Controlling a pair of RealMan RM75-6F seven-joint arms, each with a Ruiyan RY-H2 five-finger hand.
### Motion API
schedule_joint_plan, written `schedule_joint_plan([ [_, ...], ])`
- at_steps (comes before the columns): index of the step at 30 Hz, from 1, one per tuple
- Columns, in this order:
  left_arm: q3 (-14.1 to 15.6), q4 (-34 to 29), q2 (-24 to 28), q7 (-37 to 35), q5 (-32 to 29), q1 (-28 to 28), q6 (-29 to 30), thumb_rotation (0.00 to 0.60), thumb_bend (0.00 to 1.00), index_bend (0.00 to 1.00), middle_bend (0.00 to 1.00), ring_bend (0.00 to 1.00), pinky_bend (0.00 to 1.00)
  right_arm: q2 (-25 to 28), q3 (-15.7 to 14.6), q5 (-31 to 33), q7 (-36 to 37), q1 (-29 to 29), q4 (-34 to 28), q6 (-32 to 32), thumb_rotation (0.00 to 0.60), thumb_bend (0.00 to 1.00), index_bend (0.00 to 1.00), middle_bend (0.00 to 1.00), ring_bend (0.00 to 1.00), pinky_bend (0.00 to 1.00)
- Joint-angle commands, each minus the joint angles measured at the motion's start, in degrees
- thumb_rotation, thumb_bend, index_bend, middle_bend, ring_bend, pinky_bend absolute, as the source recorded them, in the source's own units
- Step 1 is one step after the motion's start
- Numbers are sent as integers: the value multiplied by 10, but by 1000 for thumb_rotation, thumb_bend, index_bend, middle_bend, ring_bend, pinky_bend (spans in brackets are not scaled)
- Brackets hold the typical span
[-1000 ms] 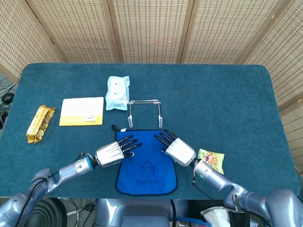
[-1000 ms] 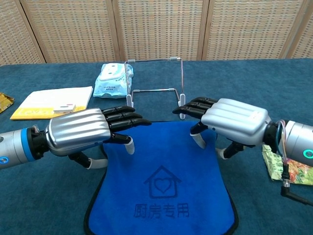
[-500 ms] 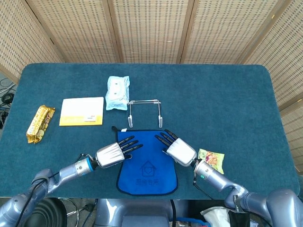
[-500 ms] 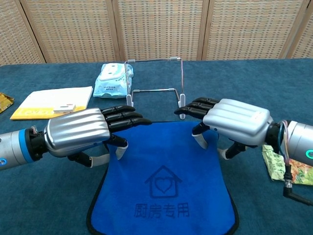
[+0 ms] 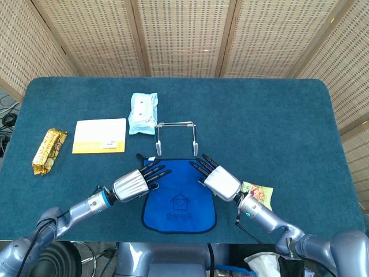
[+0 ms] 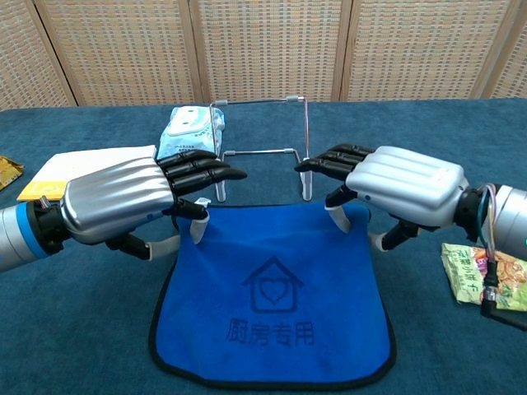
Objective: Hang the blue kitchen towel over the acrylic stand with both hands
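Matt blue cloth towel (image 6: 272,304) on a napped teal desk (image 5: 259,121); clear glossy acrylic stand (image 6: 262,148); smooth silvery left hand (image 6: 136,202).

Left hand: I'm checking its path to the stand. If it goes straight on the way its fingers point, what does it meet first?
Probably the right hand's fingers; the left hand points there, though depth is uncertain.

A table (image 5: 277,109) covered in dark teal cloth carries a blue towel (image 5: 180,202) at its near edge, a clear stand (image 5: 176,134) just behind it, a wipes pack (image 5: 142,113), a yellow booklet (image 5: 99,135), a gold snack bar (image 5: 49,150) and a green snack packet (image 5: 258,194).
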Motion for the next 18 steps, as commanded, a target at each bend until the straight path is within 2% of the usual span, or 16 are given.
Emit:
schedule_joint_plan([
  [1, -15, -19, 14, -2, -10, 1, 23, 600, 517, 747, 0, 0, 0, 23, 12, -1, -17, 3, -36, 10, 600, 445, 661, 51, 0, 0],
  [7, -42, -70, 45, 15, -24, -3, 54, 600, 518, 748, 0, 0, 0, 64, 33, 2, -52, 11, -107, 11, 600, 446, 663, 52, 0, 0],
  [10, -68, -121, 79, 37, -36, -15, 69, 600, 518, 748, 0, 0, 0, 94, 64, 16, -80, 23, -161, 5, 600, 446, 663, 51, 0, 0],
  [13, -82, -166, 109, 59, -41, -25, 61, 600, 518, 748, 0, 0, 0, 113, 89, 41, -100, 32, -197, -11, 600, 448, 663, 51, 0, 0],
  [16, -93, -194, 128, 71, -47, -33, 51, 600, 518, 748, 0, 0, 0, 124, 107, 59, -113, 38, -218, -20, 600, 446, 663, 51, 0, 0],
  [18, -105, -214, 142, 77, -54, -40, 40, 600, 518, 748, 0, 0, 0, 132, 130, 81, -121, 45, -231, -27, 600, 446, 663, 52, 0, 0],
])
